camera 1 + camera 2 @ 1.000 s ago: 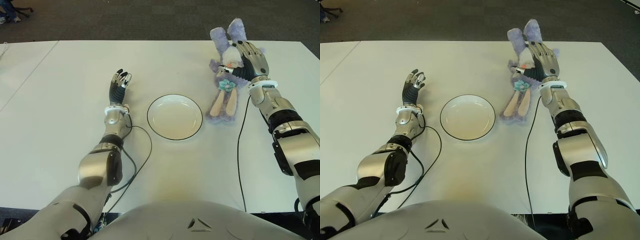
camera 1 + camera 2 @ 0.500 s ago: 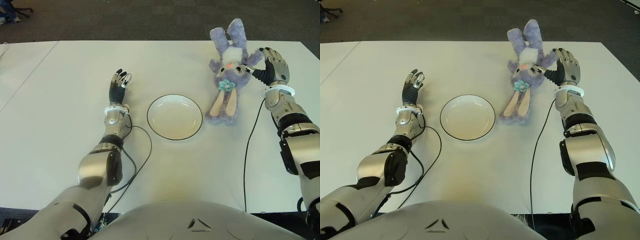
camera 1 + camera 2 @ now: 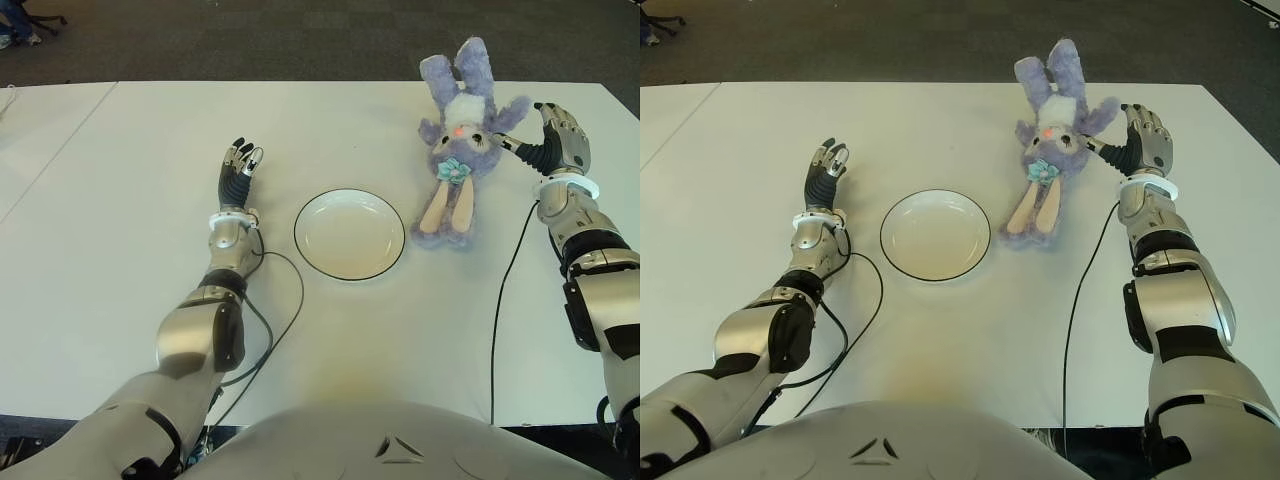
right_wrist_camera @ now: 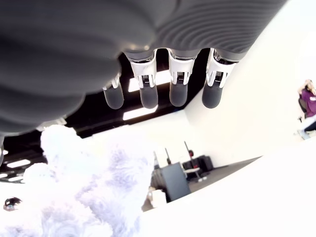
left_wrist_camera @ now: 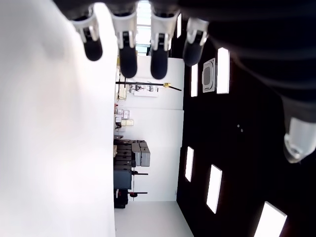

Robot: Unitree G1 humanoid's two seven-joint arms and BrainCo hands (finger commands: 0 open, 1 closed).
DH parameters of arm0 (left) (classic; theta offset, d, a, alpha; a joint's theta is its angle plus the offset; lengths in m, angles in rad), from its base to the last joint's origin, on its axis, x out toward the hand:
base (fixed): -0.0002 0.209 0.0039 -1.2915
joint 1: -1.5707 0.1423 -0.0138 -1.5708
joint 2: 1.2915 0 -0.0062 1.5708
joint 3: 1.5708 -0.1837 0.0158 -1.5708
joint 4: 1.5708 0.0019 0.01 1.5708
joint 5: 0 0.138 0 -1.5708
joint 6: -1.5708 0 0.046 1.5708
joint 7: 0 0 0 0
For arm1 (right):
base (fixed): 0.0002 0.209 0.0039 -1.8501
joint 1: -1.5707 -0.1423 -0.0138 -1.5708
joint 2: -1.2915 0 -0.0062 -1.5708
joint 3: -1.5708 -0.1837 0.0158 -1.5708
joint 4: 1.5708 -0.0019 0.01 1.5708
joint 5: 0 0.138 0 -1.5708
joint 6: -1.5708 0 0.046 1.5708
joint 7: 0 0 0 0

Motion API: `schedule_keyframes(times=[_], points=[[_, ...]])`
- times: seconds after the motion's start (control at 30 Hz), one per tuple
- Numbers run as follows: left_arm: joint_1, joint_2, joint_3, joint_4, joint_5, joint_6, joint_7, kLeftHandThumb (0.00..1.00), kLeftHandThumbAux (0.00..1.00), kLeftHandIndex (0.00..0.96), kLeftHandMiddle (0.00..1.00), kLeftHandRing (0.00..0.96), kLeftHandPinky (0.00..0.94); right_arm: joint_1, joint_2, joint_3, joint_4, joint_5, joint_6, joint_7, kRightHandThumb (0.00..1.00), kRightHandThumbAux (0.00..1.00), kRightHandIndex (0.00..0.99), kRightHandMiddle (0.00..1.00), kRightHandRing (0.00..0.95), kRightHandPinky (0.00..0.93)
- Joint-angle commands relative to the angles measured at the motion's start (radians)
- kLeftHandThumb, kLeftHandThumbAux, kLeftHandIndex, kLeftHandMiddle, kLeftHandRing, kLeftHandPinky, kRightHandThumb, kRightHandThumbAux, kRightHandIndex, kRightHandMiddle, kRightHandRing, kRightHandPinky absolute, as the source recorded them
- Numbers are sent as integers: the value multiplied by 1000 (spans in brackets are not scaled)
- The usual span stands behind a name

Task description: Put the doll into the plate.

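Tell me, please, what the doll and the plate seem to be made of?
The doll: soft plush fabric, judging by its fuzzy lilac and white pile; it lies on the table beside the open right hand.

The plate: probably glazed ceramic, though it could be melamine; it is smooth, cream and faintly shiny, with a thin dark rim line.

The idle left hand shows left of the plate.

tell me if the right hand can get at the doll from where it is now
Probably yes. The right hand is open just beside the doll, on its right, its thumb almost at the doll's arm. Nothing lies between them on the table.
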Motion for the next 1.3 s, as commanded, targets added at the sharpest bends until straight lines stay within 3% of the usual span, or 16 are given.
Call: schedule_keyframes(times=[0.03,0.43,1.3], points=[[189,-46,-6,119,3,128,-7,0,483,110,157,138,132,66,36,-12,21,30,24,9,160,317,0,0,0,0],[189,-45,-9,118,6,125,-2,0,473,109,162,143,101,115,107,-31,29,71,26,19,185,398,0,0,0,0],[187,-42,-8,119,6,132,0,0,468,129,178,150,99,54,130,14,10,36,21,11,266,413,0,0,0,0]])
